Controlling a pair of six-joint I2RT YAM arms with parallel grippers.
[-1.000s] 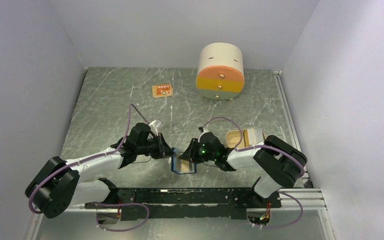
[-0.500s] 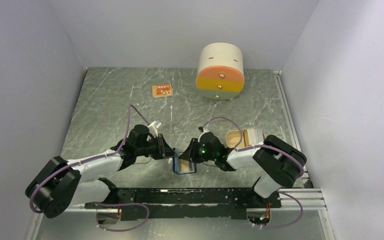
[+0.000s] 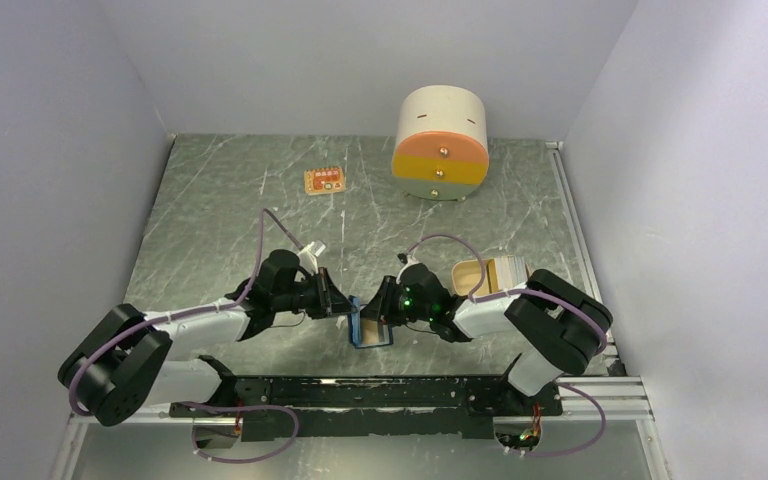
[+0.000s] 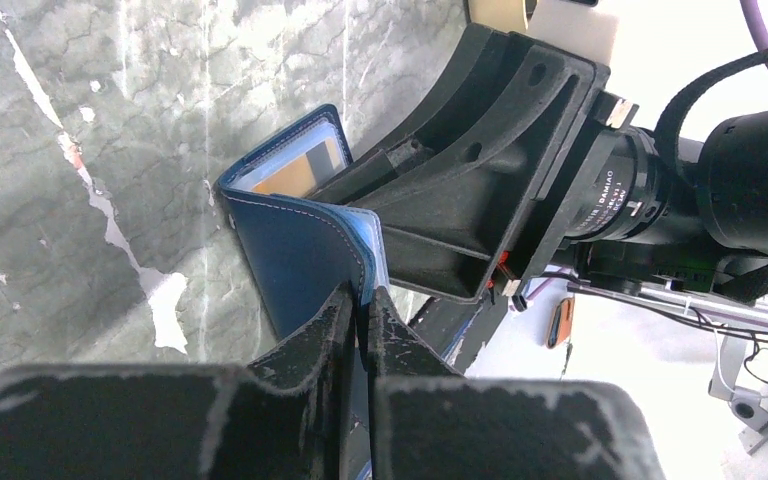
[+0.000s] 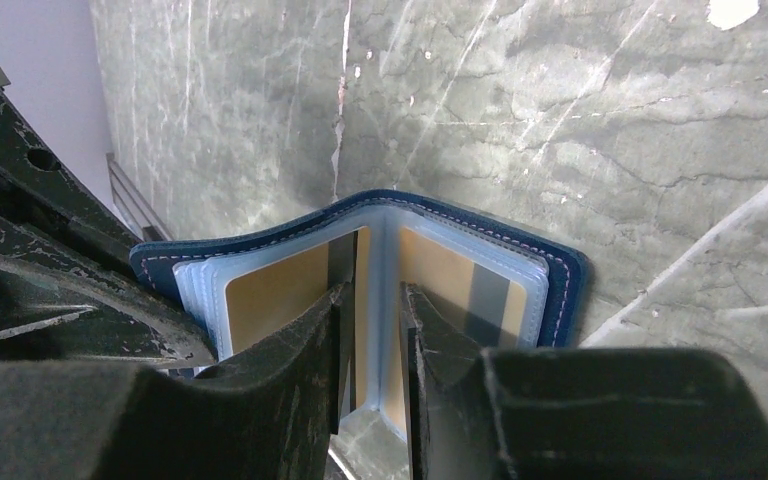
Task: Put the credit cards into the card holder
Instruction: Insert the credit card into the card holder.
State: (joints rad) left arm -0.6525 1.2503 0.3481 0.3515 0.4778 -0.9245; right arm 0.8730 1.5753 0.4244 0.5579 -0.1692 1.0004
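The navy card holder (image 3: pixel 371 329) lies on the table between both arms, opened like a book. My left gripper (image 4: pixel 363 293) is shut on the free edge of its left cover (image 4: pixel 295 250). Inside, clear sleeves hold tan credit cards (image 5: pixel 278 290), one on each side of the fold. My right gripper (image 5: pixel 377 292) points into the open holder (image 5: pixel 560 280), jaws a narrow gap apart astride the middle fold, with bare table showing between them. An open beige box lies on the table behind the right arm.
A cream-and-orange round drawer unit (image 3: pixel 441 143) stands at the back of the table. A small orange tag (image 3: pixel 325 181) lies to its left. Grey walls close in both sides. The arms' base rail (image 3: pixel 380 392) runs along the near edge.
My left gripper has shifted slightly to the right with the cover, so the holder is a little narrower. The right arm has stayed put.
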